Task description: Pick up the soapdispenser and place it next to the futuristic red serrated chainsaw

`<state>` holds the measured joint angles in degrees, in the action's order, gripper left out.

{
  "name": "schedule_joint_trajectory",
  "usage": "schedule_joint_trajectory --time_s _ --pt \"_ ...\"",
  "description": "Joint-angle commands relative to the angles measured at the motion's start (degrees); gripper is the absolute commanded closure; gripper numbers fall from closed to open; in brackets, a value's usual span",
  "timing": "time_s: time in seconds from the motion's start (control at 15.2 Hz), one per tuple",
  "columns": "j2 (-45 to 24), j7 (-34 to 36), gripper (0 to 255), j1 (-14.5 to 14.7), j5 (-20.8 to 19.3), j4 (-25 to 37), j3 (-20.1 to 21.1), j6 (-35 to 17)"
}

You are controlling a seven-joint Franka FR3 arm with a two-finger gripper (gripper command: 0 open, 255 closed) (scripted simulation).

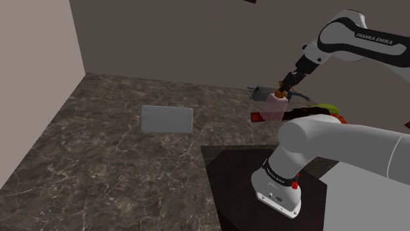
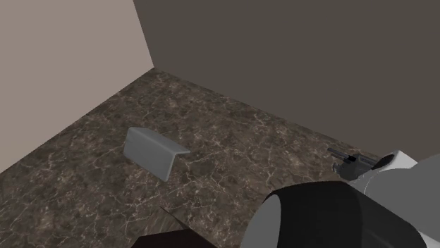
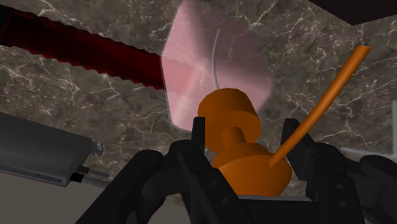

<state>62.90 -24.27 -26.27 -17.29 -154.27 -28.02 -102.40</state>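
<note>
Here we go: the gripper (image 1: 284, 90) is pinching the dispenser (image 1: 274, 105) by its orange pump (image 3: 236, 130), with the fingers (image 3: 198, 132) pressed to either side. The pink bottle is just beside the red chainsaw (image 1: 261, 117), whose serrated blade (image 3: 83, 51) runs past it over the marble surface (image 1: 98, 151). The arm (image 1: 341, 33) reads FRANKA EMIKA. A grey bent panel stands well apart.

Red chainsaw (image 3: 83, 48) and grey device (image 3: 38, 149) crowd the soap dispenser (image 3: 216, 63).
</note>
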Motion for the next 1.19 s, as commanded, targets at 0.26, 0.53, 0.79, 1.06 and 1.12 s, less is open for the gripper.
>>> schedule_joint_trajectory --time_s 0.26,0.53,0.79,1.06,1.12 --pt "0.30 -0.28 255 -1.03 -1.75 -4.46 -1.80 -4.07" --pt "0.06 -0.55 255 -1.76 -3.10 -7.28 -3.24 -7.02" --pt "-0.55 -0.85 255 -2.49 -4.56 -9.95 -4.82 -10.17" --pt "-1.11 -1.03 255 -2.92 -5.51 -11.51 -5.84 -12.20" --pt "-1.12 -1.03 255 -2.92 -5.51 -11.51 -5.84 -12.21"
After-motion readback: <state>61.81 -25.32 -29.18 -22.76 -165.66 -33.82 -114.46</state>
